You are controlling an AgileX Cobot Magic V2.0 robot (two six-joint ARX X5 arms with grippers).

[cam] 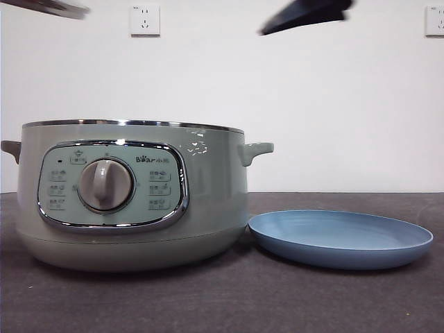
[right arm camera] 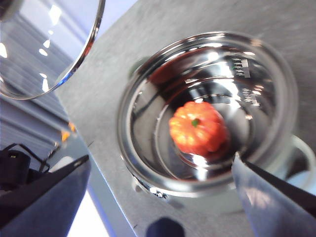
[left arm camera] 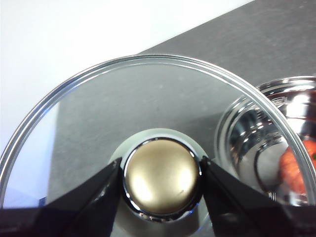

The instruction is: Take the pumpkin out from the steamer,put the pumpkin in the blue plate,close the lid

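Note:
The sage-green steamer (cam: 132, 194) stands open at the left of the table; its shiny bowl shows in the right wrist view (right arm camera: 207, 113). The orange pumpkin (right arm camera: 198, 128) lies at the bottom of the bowl; a sliver shows in the left wrist view (left arm camera: 296, 165). My left gripper (left arm camera: 162, 177) is shut on the knob of the glass lid (left arm camera: 148, 103) and holds it up, off to the side of the pot. The lid's rim shows in the right wrist view (right arm camera: 74, 64) and at the front view's top left (cam: 48, 7). My right gripper (right arm camera: 158, 197) is open above the pot. The blue plate (cam: 340, 237) lies empty right of the steamer.
The dark grey table (cam: 229, 298) runs to a white wall with two sockets (cam: 144, 19). A black arm tip (cam: 305, 15) shows at the top of the front view, above the gap between pot and plate.

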